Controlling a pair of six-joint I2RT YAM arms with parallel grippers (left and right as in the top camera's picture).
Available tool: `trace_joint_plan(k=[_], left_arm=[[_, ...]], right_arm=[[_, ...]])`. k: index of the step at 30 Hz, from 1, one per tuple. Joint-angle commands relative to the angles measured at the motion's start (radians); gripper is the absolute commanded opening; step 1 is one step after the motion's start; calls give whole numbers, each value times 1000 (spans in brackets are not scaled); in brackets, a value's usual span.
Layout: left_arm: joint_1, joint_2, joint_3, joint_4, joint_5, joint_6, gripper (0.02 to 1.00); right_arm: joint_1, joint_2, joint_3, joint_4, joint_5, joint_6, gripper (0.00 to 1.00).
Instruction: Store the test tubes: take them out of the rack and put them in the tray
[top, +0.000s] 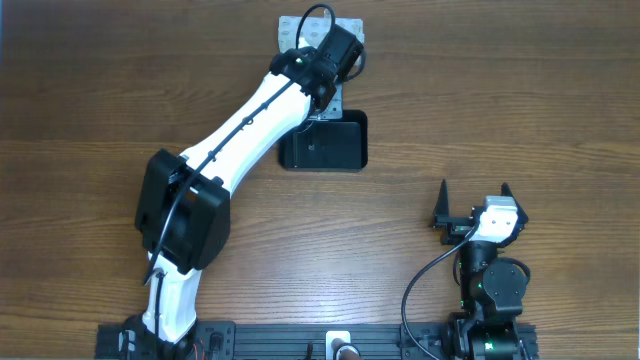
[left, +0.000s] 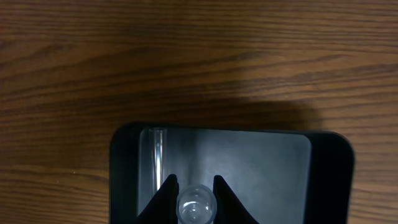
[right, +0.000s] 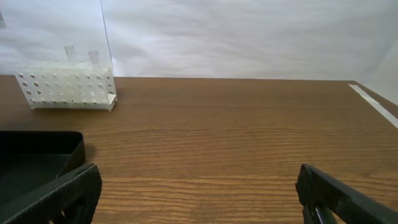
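Over the tray (left: 331, 168), left hand (left: 193, 182) grips a tube (left: 196, 206)

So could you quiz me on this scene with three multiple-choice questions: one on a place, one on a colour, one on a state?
1. Where is the test tube that the left gripper holds?
A. over the tray
B. lying on bare wood
C. in a person's hand

2. What colour is the tray?
A. white
B. black
C. blue

3. How is the right gripper?
A. shut on a tube
B. open and empty
C. shut and empty

Answers:
1 A: the left wrist view shows the tray floor beneath the held tube.
2 B: it is black in every view.
3 B: its fingers stand wide apart with nothing between.
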Motion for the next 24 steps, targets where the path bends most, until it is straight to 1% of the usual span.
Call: trace_joint_plan(k=[1, 6, 8, 10, 12, 13, 14, 15, 19, 20, 22, 23, 24], left_arm=[[32, 52, -3, -3, 28, -15, 108], [43, 79, -6, -18, 44, -14, 115], [44, 85, -6, -23, 47, -14, 139], [45, 89, -8, -26, 56, -14, 191], [45, 87, -8, -27, 55, -14, 299], [45, 76, -8, -27, 50, -11, 380], [46, 63, -8, -25, 39, -11, 430], [46, 19, -8, -18, 9, -11, 487], [57, -124, -8, -3, -68, -11, 612], [70, -193, -8, 2, -100, -10, 680], [88, -273, -23, 32, -121, 33, 755], [113, -377, -83, 129, -122, 114, 827], [128, -436, -132, 193, -122, 153, 873]], right_arm=[[-6, -9, -6, -3, -5, -4, 993], [-6, -9, -6, -3, -5, -4, 991], [-6, -9, -6, -3, -5, -4, 991], [-6, -9, -6, -3, -5, -4, 993], [-6, -9, -6, -3, -5, -4, 991], [-6, -9, -6, -3, -5, -4, 993], [-6, -9, -6, -3, -5, -4, 993], [-6, -9, -6, -3, -5, -4, 993], [-6, -9, -6, -3, -5, -4, 991], [-6, -9, -6, -3, -5, -4, 991], [-6, -9, -6, -3, -5, -4, 993], [-6, -9, -6, -3, -5, -4, 993], [-6, -9, -6, -3, -5, -4, 991]])
